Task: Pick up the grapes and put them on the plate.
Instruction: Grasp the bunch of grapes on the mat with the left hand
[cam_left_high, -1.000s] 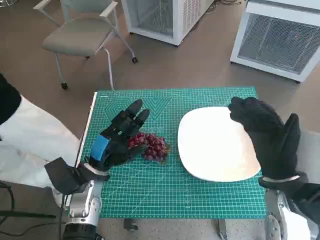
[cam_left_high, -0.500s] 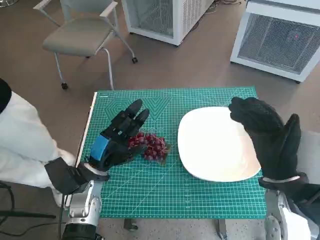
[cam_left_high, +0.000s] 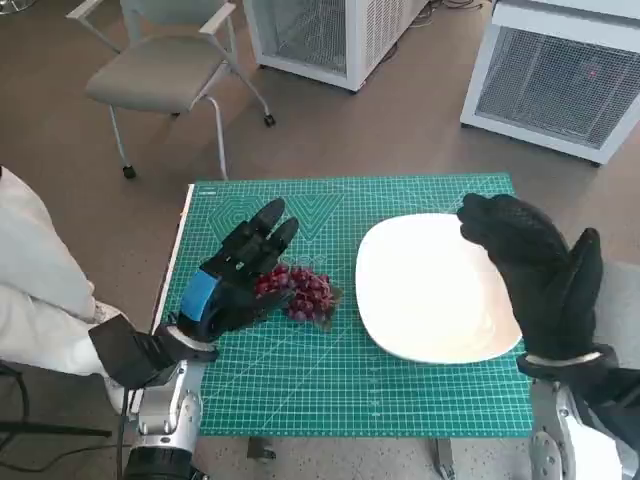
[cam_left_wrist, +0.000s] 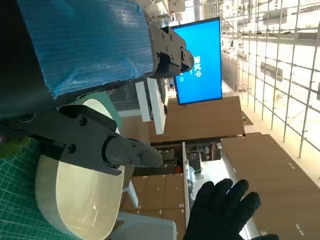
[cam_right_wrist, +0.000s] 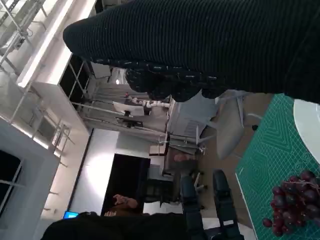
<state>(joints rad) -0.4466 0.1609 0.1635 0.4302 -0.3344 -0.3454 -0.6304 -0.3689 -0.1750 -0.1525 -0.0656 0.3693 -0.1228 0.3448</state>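
Note:
A bunch of dark red grapes (cam_left_high: 308, 293) lies on the green cutting mat (cam_left_high: 350, 390), just left of the white plate (cam_left_high: 425, 290). My left hand (cam_left_high: 232, 277) is raised well above the table, its fingers stretched out and apart and holding nothing. Raised over the plate's right rim, my right hand (cam_left_high: 540, 270) is open and empty. The right wrist view shows the grapes (cam_right_wrist: 292, 202) and the left hand's fingers (cam_right_wrist: 189, 202). In the left wrist view the plate (cam_left_wrist: 75, 200) lies past the fingers (cam_left_wrist: 125, 152).
A person in white (cam_left_high: 35, 290) is close to the table's left side. A grey chair (cam_left_high: 165, 70) stands beyond the far left corner, and white cabinets (cam_left_high: 560, 70) beyond the far edge. The mat ends close behind both forearms.
The person's white sleeve at the left edge has shifted. Both hands, the grapes and the plate are where they were.

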